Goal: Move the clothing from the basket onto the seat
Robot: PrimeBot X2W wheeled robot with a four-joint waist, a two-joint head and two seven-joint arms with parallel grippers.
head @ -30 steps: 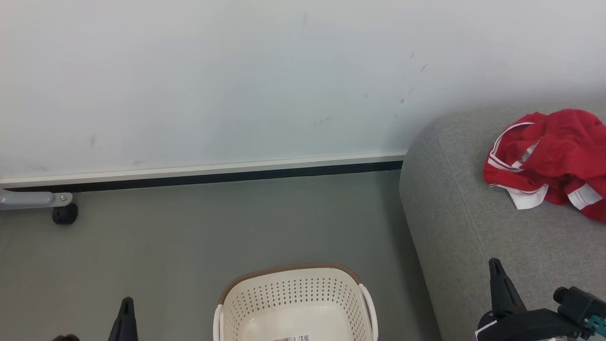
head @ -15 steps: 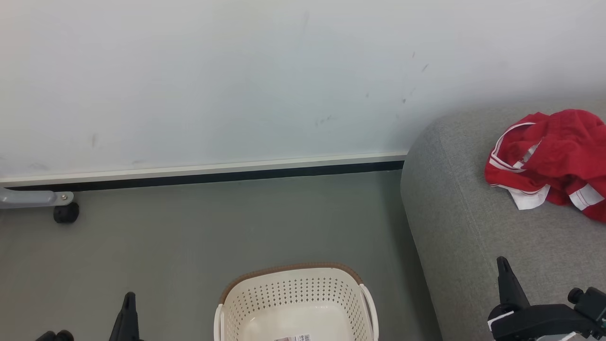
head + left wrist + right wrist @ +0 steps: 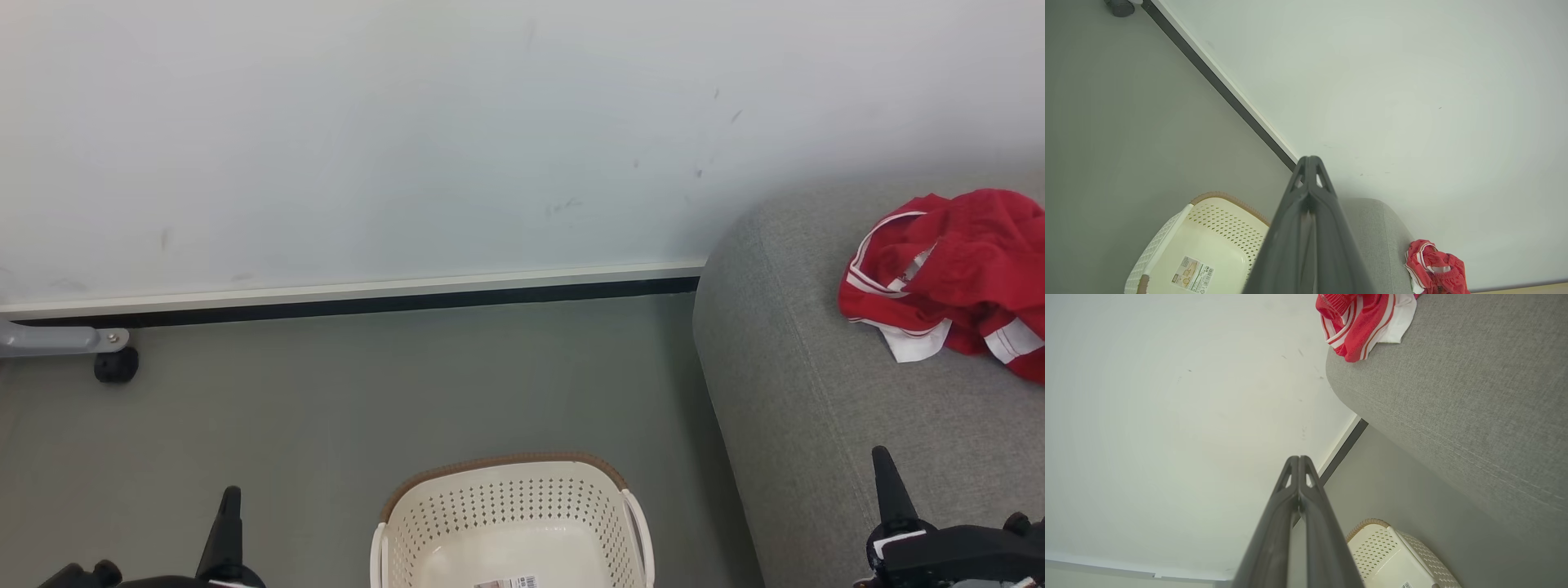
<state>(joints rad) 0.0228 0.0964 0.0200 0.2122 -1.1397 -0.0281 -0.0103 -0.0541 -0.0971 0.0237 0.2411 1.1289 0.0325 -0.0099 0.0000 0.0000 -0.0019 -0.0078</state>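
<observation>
Left gripper [image 3: 231,500]: low at the left of the head view, both long fingers pressed flat together to the tip, nothing between them, pointing toward the wall.
Right gripper [image 3: 883,461]: low at the right of the head view, fingers likewise closed against each other, holding nothing, seen against the near part of the seat.
Clothing [image 3: 951,265]: crumpled red heap with white trim, lying on top of the seat; well ahead of the right gripper and slightly to its right, far off to the right of the left gripper, touching neither.
Seat [image 3: 784,392]: grey woven cushion with a rounded corner, beneath and ahead of the right gripper; to the right of the left gripper, beyond the basket.
Basket [image 3: 506,464]: cream perforated plastic with a brown rim strip, standing on the floor between the two grippers, apart from both; just beside the seat's left flank.
Barcode sticker [image 3: 1194,272]: flat on the basket's bare bottom; below and left of the closed fingers in the left wrist view.
Floor [image 3: 326,392]: plain grey, under and ahead of the left gripper.
Wall [image 3: 408,147]: pale, faintly scuffed, ahead of both grippers, with a dark strip along its foot.
Castor [image 3: 114,366]: black wheel on a grey leg by the wall's foot, ahead and left of the left gripper.
</observation>
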